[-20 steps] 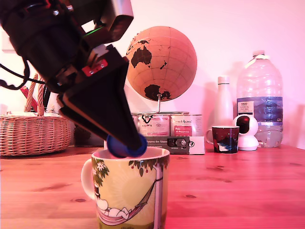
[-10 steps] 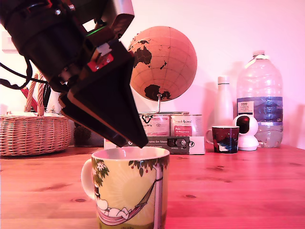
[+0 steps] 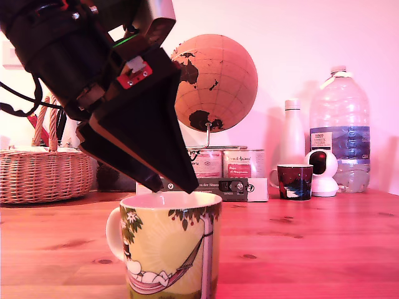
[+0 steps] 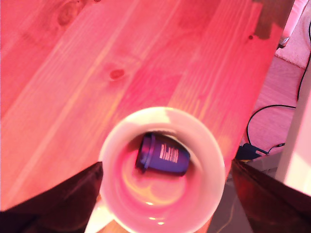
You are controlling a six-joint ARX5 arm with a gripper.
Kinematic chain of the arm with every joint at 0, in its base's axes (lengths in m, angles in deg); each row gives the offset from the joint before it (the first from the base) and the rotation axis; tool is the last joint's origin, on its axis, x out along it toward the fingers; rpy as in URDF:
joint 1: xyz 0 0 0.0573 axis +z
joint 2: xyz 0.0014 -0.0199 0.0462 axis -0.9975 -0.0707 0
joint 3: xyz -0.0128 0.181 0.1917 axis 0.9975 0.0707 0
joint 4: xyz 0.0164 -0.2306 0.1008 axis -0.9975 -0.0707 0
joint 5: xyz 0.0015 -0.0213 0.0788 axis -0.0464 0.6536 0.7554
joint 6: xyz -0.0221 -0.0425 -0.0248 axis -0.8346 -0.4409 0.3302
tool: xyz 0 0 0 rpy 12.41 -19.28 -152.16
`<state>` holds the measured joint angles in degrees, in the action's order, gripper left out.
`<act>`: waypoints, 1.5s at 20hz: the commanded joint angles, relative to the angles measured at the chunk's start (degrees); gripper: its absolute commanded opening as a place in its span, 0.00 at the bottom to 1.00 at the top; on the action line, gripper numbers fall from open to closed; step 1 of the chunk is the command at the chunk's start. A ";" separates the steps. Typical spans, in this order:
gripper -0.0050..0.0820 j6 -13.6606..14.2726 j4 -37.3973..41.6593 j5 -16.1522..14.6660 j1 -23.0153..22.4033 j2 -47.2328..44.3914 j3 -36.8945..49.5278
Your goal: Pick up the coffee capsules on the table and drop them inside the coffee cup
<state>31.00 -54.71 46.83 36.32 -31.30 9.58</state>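
White print lines show on the capsule (image 4: 163, 156) lying in the mug (image 4: 214, 150), too blurred to read. The bottle (image 3: 340, 134) has a label reading "TESCO". Lettering on the tins (image 3: 243, 163) stays illegible.

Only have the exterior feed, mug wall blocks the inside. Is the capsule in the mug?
Observer: Yes. In the wrist view the dark-blue capsule lies on its side at the bottom of the yellow-green mug.
Operator: Gripper holding anything?
Observer: No. The gripper is open, its fingers standing wide on either side of the mug mouth with nothing between them.
Operator: Any other capsules on the table?
Observer: None on the stretch of wooden table that the wrist view shows; beyond that I cannot tell.
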 commanded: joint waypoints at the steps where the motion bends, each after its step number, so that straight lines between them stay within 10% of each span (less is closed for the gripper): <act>1: 0.92 -0.09 -0.46 0.09 -0.15 -0.02 -2.16; 3: 0.79 0.04 -2.38 0.04 -0.15 0.09 -3.76; 8: 0.04 3.13 -5.51 -0.09 -0.13 3.52 -5.31; 20: 0.04 2.36 3.80 2.25 14.51 18.03 2.84; 30: 0.04 -5.18 34.75 1.84 25.11 20.96 23.21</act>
<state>26.41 -22.91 48.75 61.08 -10.40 29.60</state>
